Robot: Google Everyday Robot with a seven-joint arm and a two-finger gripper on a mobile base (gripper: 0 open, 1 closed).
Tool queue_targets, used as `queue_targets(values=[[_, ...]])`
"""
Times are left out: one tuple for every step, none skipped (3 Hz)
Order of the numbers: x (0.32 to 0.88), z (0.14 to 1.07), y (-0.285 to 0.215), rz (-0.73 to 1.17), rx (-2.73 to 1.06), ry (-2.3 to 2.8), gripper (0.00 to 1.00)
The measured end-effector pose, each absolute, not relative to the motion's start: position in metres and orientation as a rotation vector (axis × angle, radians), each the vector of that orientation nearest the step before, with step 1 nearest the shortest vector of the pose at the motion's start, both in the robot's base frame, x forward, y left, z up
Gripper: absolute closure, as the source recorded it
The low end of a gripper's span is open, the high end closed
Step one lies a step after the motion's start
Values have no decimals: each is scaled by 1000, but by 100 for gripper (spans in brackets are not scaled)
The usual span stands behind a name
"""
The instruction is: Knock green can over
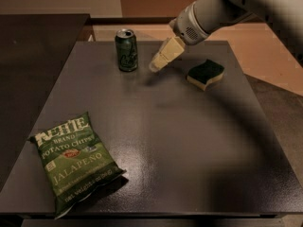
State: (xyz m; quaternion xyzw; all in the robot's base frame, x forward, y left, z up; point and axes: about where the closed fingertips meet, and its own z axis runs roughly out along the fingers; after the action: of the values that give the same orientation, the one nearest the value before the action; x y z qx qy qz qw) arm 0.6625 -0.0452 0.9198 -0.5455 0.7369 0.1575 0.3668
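The green can [127,50] stands upright near the far left of the dark table [189,141]. It is dark green with pale script and a silver top. My gripper [156,65] hangs from the arm that comes in from the upper right. Its pale fingers point down and left, a short way to the right of the can and apart from it. It holds nothing that I can see.
A green-and-yellow sponge [205,74] lies to the right of the gripper. A green jalapeño chip bag [72,161] lies at the front left. The table's far edge runs just behind the can, with a darker counter to the left.
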Motion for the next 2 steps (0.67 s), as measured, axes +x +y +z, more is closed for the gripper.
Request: queue_targets(values=[[681,914,-15,462,-1377,1861,0],[697,910,10,516,-1327,1843,0]])
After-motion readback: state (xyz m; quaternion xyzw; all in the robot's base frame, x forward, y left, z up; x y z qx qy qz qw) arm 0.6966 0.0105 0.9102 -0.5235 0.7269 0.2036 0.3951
